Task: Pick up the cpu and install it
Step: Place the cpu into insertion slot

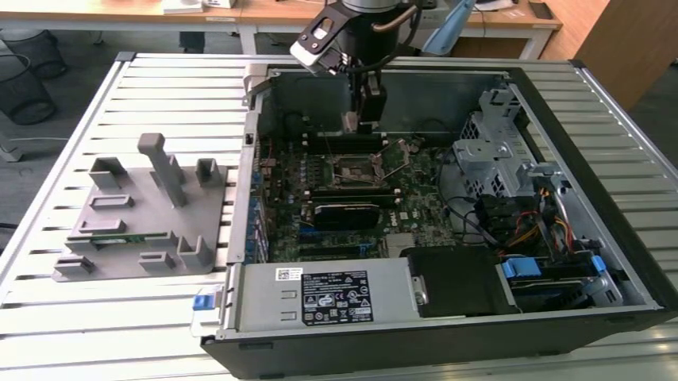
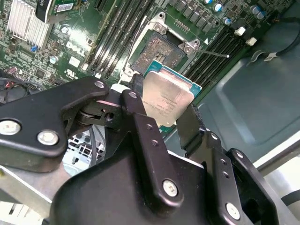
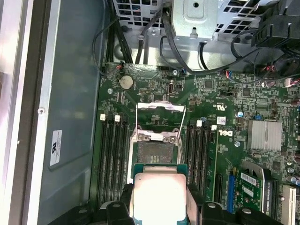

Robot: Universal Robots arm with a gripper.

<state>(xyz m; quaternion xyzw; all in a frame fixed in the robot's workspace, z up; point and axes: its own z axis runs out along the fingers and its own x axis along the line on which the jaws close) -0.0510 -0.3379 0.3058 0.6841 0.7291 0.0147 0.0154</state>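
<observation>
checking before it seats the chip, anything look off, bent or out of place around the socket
Nothing stands out. The gripper has its jaws shut on the cpu, held flat beside the open socket; its metal frame is flipped up, as an install needs. No damage or loose parts show.

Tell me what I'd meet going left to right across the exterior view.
Black wire-mesh wastebasket → grey plastic fixture → green circuit-board motherboard → silver perforated metal drive cage → brown wooden panel.
</observation>
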